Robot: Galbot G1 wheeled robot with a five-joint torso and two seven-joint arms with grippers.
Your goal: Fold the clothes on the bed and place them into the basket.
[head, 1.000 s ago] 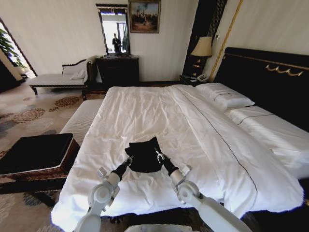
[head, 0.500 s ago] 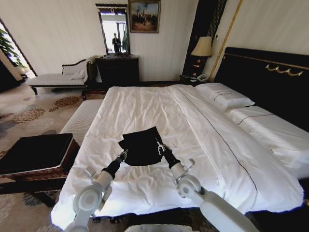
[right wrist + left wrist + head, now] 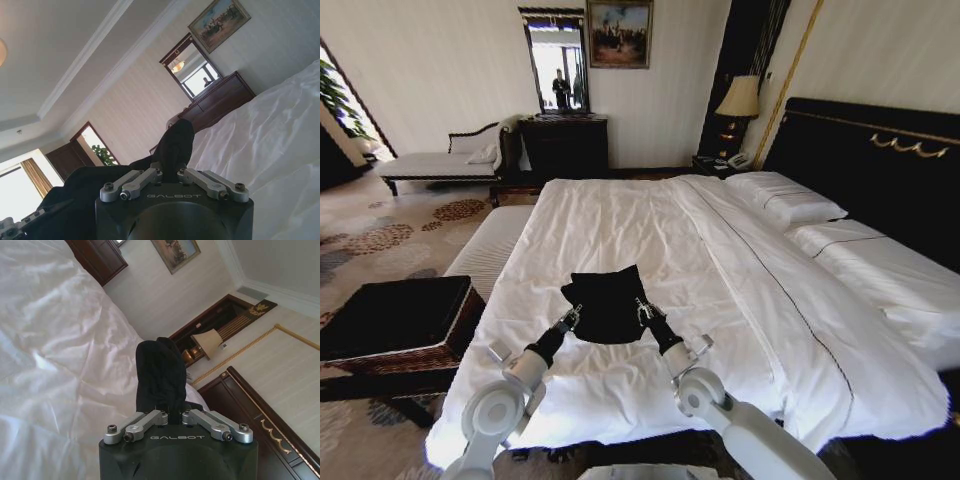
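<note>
The clothes, a folded black T-shirt, are stretched between my two grippers over the near part of the bed. My left gripper is shut on the shirt's near left corner. My right gripper is shut on its near right corner. In the left wrist view, black cloth rises from the shut left gripper. The right wrist view shows the same fabric pinched in the right gripper. The lettering is hidden. The basket, dark wicker with black lining, stands on a low dark wooden bench left of the bed.
A white striped bench lies along the bed's left side behind the basket. Pillows and the black headboard are at the right. A dark dresser, a chaise and a lamp stand by the far wall.
Both arms have lifted the shirt higher over the near part of the bed. The left gripper swung left, so the bunched shirt is now spread wider and flatter between the grippers.
</note>
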